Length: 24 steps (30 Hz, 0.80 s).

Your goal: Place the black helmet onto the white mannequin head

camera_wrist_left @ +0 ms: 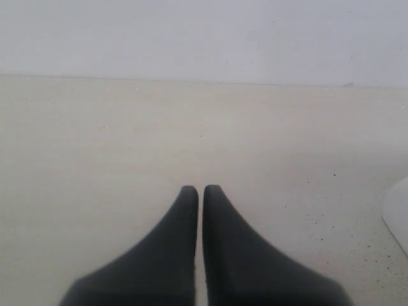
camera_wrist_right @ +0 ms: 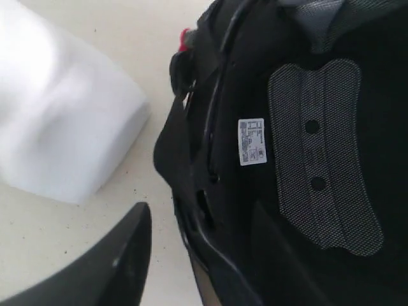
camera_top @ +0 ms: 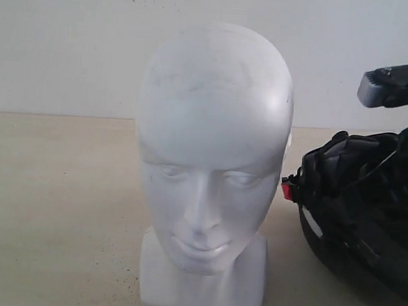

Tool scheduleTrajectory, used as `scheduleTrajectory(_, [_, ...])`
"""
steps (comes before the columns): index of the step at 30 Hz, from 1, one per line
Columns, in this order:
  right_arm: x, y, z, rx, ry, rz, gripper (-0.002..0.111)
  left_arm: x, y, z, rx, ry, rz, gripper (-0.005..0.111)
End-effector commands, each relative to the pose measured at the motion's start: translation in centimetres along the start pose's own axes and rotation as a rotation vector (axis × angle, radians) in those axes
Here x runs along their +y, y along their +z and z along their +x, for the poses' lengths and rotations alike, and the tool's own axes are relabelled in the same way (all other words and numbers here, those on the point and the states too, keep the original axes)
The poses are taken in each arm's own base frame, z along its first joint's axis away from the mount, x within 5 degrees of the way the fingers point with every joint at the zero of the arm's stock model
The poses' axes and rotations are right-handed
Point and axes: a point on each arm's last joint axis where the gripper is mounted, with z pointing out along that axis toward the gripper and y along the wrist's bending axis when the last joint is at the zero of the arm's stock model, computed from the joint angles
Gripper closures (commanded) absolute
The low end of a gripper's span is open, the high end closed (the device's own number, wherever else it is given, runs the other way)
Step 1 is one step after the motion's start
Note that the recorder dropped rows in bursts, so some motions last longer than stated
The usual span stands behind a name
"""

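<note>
The white mannequin head [camera_top: 210, 167] stands upright in the middle of the table, face toward the exterior camera; its base [camera_wrist_right: 57, 127] also shows in the right wrist view. The black helmet [camera_top: 368, 206] lies just to its right, its padded inside [camera_wrist_right: 319, 153] exposed, with a red buckle [camera_top: 286, 190] on its strap. My right gripper [camera_wrist_right: 199, 210] is open and straddles the helmet's rim: one finger [camera_wrist_right: 121, 261] is outside it with a gap, the other dimly seen inside. My left gripper [camera_wrist_left: 201, 191] is shut on nothing over bare table. The visor is hidden.
The beige table [camera_top: 53, 205] runs back to a white wall [camera_top: 72, 39]. Part of the right arm's wrist [camera_top: 398, 82] hangs above the helmet. A white corner of the head's base [camera_wrist_left: 398, 213] sits at the edge of the left wrist view.
</note>
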Motion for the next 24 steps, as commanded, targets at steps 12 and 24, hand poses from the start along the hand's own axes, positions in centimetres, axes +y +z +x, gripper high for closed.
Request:
scheduleTrajectory(12, [0.1, 3.2, 1.4, -0.001, -0.008, -0.028, 0.061, -0.1, 0.0, 0.1, 0.000, -0.006, 0.009, 0.102])
scheduleTrajectory(24, [0.3, 3.3, 1.1, -0.033, -0.078, -0.055, 0.061, -0.1, 0.0, 0.1, 0.000, -0.006, 0.009, 0.102])
